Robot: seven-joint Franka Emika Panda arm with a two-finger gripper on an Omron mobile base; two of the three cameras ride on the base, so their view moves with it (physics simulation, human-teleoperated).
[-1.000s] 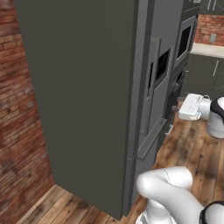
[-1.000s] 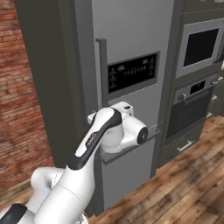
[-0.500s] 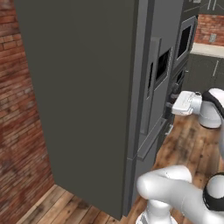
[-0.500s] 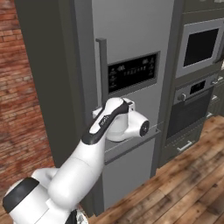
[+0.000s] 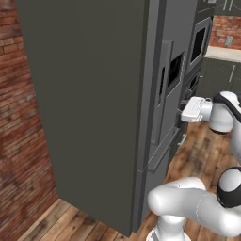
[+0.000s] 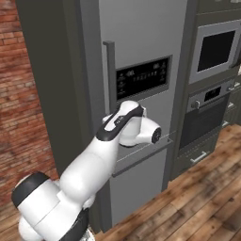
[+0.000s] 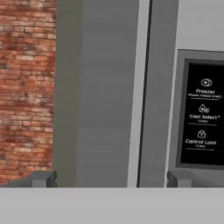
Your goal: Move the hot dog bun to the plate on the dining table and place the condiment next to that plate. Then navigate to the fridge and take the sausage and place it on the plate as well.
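Observation:
The tall silver-grey fridge (image 5: 94, 94) stands shut, its black display panel (image 6: 143, 77) on the door beside a vertical handle (image 6: 109, 70). My gripper (image 5: 182, 113) hovers close in front of the door at panel height. In the hand view the gripper (image 7: 110, 179) is open, its two fingertips (image 7: 43, 178) wide apart with nothing between them; the handle (image 7: 136, 87) runs upright ahead and the display panel (image 7: 203, 116) sits to the right. In the right base view my own wrist hides the fingers. The sausage, hot dog bun, condiment, plate and dining table are out of view.
A built-in microwave (image 6: 216, 47) and oven (image 6: 207, 110) stand right of the fridge. A brick wall (image 6: 23, 94) lies to its left. A lower drawer with a horizontal handle (image 6: 141, 157) sits under the door. Wooden floor (image 6: 197, 197) stretches in front.
My hand has edged a little closer to the fridge door. The gripper has stayed open and the fridge has stayed shut.

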